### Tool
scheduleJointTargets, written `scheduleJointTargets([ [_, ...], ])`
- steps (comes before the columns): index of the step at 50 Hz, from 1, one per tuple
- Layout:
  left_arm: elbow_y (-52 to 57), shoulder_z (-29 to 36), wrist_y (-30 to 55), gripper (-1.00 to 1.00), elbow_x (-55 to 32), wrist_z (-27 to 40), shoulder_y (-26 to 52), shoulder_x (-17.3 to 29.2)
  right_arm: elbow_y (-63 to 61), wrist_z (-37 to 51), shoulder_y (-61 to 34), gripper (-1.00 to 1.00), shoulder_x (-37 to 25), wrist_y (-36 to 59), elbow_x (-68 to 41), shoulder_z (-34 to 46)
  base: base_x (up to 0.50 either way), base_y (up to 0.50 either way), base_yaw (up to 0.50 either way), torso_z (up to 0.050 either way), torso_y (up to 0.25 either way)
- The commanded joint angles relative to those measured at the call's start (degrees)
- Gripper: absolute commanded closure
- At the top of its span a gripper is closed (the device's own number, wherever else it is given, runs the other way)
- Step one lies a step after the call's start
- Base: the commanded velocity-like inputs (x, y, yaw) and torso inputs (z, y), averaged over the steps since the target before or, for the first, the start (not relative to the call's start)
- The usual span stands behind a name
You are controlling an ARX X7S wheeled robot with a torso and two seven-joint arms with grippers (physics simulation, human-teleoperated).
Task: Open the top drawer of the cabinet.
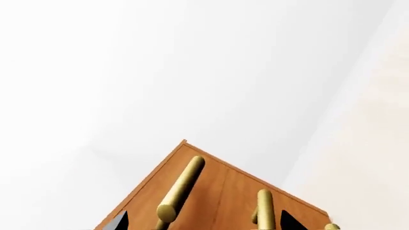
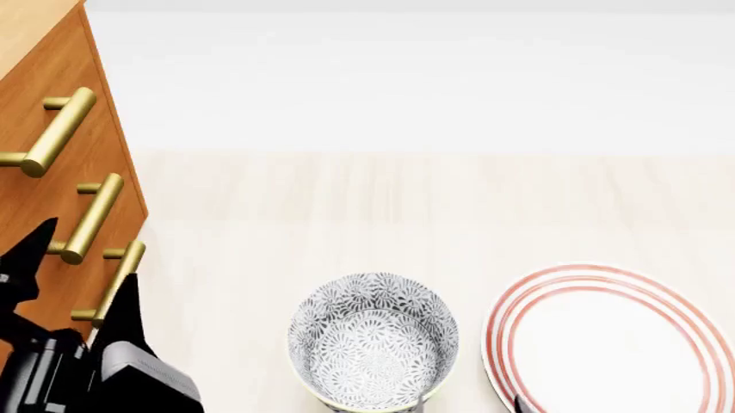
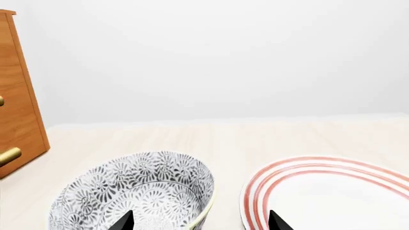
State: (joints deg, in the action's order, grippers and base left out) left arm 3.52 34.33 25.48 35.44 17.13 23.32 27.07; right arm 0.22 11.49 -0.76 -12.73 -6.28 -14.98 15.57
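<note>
The cabinet (image 2: 23, 198) stands at the left edge of the head view with three brass bar handles stacked on its front. The top drawer (image 2: 52, 82) carries the uppermost handle (image 2: 55, 131), and its front looks flush with the two below. My left gripper (image 2: 83, 267) is open in front of the cabinet, its black fingers either side of the lowest handle (image 2: 115, 282) in this view. In the left wrist view the gripper (image 1: 204, 221) looks up the cabinet (image 1: 223, 191), with the top handle (image 1: 182, 188) and middle handle (image 1: 263, 208) between its fingertips. It holds nothing.
A grey patterned bowl (image 2: 373, 340) and a red-ringed white plate (image 2: 505, 318) sit on the pale wooden surface (image 2: 402, 206). My right gripper (image 3: 201, 221) hangs open over the gap between bowl (image 3: 137, 191) and plate (image 3: 288, 167). The cabinet (image 3: 19, 96) shows close by.
</note>
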Motion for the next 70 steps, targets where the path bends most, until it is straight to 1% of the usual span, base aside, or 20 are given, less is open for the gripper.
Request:
scheduleJointTargets([
  [1,1.56,0.07,1.24,-1.0,4.07,-4.44,2.76,1.1,-0.07,-1.26,0.25,-1.0,0.71,0.14,0.37,-0.56,0.0,0.0,0.0,0.0,0.0],
  [10,3.38,-0.56,2.61,-1.0,3.87,-8.1,5.55,1.84,0.51,-1.29,0.07,-1.0,0.64,-0.25,0.27,-0.21,0.0,0.0,0.0,0.0,0.0],
  [14,3.91,-1.4,4.05,-1.0,3.21,-10.41,7.74,1.52,-0.35,-1.03,0.29,-1.0,0.43,0.24,0.25,-0.01,0.0,0.0,0.0,0.0,0.0],
  [17,4.63,-1.49,5.89,-1.0,4.58,-11.15,9.09,1.21,0.11,-1.04,0.21,-1.0,0.47,-0.26,0.45,0.16,0.0,0.0,0.0,0.0,0.0],
  [18,5.56,-1.76,7.28,-1.0,4.75,-12.39,9.77,0.85,0.09,-1.04,0.23,-1.0,0.45,-0.32,0.49,0.23,0.0,0.0,0.0,0.0,0.0],
  [21,5.63,-1.54,7.88,-1.0,5.25,-12.84,10.45,0.55,-0.44,-0.9,0.4,-1.0,0.27,-0.08,0.39,0.29,0.0,0.0,0.0,0.0,0.0],
  [24,6.02,-2.4,10.08,-1.0,4.24,-14.6,11.28,-1.01,-0.51,-0.84,0.42,-1.0,0.18,-0.27,0.49,0.43,0.0,0.0,0.0,0.0,0.0],
  [33,4.28,-1.57,12.1,-1.0,4.19,-17.78,15.37,-3.13,-0.61,-0.69,0.47,-1.0,-0.08,-0.48,0.43,0.81,0.0,0.0,0.0,0.0,0.0],
  [36,4.65,-1.58,12.26,-1.0,3.65,-18.55,15.43,-3.37,-0.56,-0.62,0.45,-1.0,-0.13,-0.57,0.39,0.9,0.0,0.0,0.0,0.0,0.0],
  [43,2.69,0.69,12.03,-1.0,5.07,-19.84,16.81,-2.97,-0.61,-0.48,0.47,-1.0,-0.31,-0.65,0.27,1.13,0.0,0.0,0.0,0.0,0.0],
  [47,0.82,2.33,11.79,-1.0,5.76,-21.79,18.36,-2.34,-0.48,-0.41,0.4,-1.0,-0.37,-0.71,0.18,1.24,0.0,0.0,0.0,0.0,0.0],
  [64,-3.51,3.57,12.07,-1.0,6.8,-23.9,22.07,-1.39,-0.32,0.21,0.03,-1.0,-0.64,-0.28,-0.58,1.28,0.0,0.0,0.0,0.0,0.0],
  [66,-3.59,3.91,13.16,-1.0,7.4,-24.93,22.4,-1.35,0.04,0.22,-0.13,-1.0,-0.58,-0.43,-0.66,1.28,0.0,0.0,0.0,0.0,0.0],
  [70,-4.93,4.37,12.76,-1.0,7.32,-25.71,23.35,-1.11,-0.21,0.42,-0.19,-1.0,-0.71,-0.03,-0.91,1.31,0.0,0.0,0.0,0.0,0.0],
])
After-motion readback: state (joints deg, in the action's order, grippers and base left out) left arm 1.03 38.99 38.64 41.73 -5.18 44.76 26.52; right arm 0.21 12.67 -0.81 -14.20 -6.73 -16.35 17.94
